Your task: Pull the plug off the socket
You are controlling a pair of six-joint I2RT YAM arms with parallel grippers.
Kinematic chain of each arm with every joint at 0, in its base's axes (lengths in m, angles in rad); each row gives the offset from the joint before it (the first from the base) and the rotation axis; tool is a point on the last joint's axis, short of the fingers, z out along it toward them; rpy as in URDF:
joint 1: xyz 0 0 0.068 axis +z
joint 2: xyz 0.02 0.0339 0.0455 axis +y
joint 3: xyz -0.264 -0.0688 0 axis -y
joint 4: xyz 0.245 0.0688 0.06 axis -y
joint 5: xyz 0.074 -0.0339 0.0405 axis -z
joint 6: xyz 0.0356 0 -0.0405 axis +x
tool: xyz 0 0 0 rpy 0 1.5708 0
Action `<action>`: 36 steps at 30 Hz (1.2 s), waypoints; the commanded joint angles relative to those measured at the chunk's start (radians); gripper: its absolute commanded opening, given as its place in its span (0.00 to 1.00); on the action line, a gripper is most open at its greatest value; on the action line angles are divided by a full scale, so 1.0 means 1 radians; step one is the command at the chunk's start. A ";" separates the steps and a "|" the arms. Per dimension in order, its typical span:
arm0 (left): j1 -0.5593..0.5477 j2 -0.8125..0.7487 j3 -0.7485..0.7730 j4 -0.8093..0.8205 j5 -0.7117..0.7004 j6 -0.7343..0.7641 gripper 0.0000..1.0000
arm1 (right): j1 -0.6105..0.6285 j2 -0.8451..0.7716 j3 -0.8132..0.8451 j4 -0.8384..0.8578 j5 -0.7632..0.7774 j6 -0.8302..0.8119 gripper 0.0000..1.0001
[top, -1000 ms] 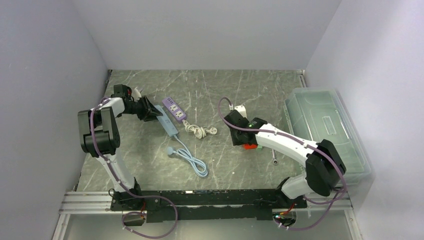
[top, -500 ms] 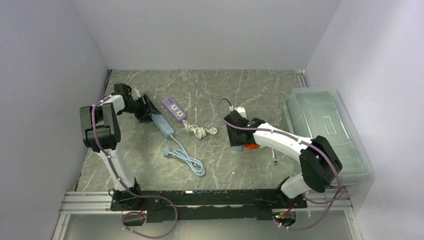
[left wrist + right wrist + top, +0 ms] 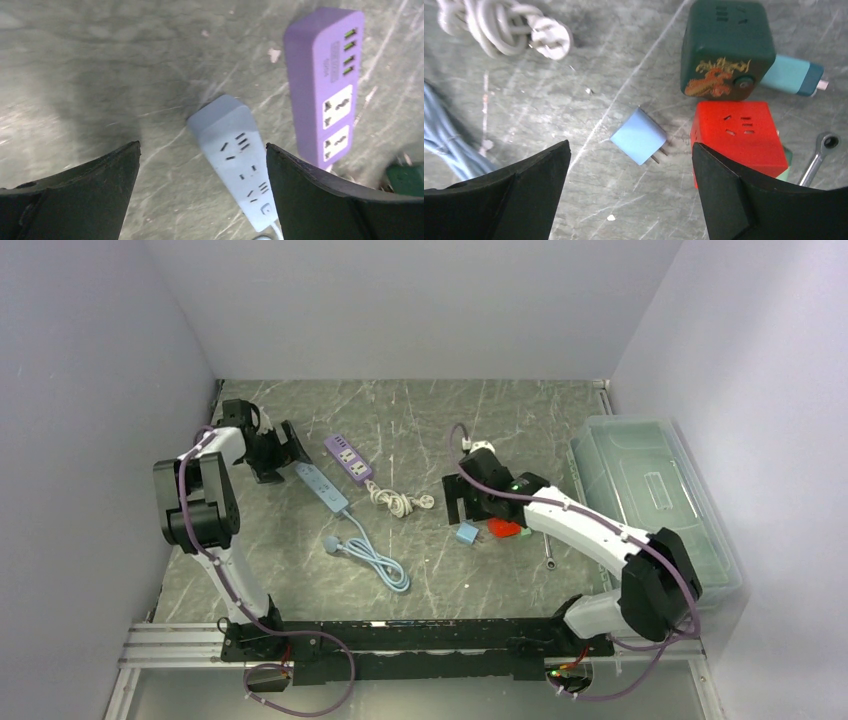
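Observation:
A small light-blue plug (image 3: 638,136) lies loose on the table with its two prongs bare, just left of a red cube socket (image 3: 736,137); it also shows from above as the plug (image 3: 467,533). My right gripper (image 3: 630,145) hovers open above it, touching nothing. A pale-blue power strip socket (image 3: 235,155) lies flat with nothing plugged in. My left gripper (image 3: 202,145) stands open over its end, fingers wide of it. In the top view the left gripper (image 3: 288,454) is at the far left and the right gripper (image 3: 465,512) near the middle.
A purple power strip (image 3: 325,85) lies beside the blue one. A dark green cube (image 3: 726,47), a teal adapter (image 3: 794,75) and a wrench (image 3: 821,152) sit near the red cube. A white bundled cord (image 3: 504,27), a coiled blue cable (image 3: 375,555) and a clear bin (image 3: 650,500) are also there.
Both grippers went from shut to open. The left let go of the blue strip's end. The right released the blue plug, which now lies beside the red cube.

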 commanded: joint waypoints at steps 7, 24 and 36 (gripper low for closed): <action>-0.038 -0.301 -0.074 0.043 -0.336 0.068 1.00 | -0.323 -0.090 0.076 0.097 -0.296 -0.093 0.98; -0.325 -0.932 -0.241 0.159 -0.538 0.169 1.00 | -0.586 -0.499 -0.126 0.483 -0.118 -0.258 1.00; -0.325 -1.035 -0.315 0.118 -0.517 0.137 1.00 | -0.586 -0.623 -0.242 0.524 -0.094 -0.264 1.00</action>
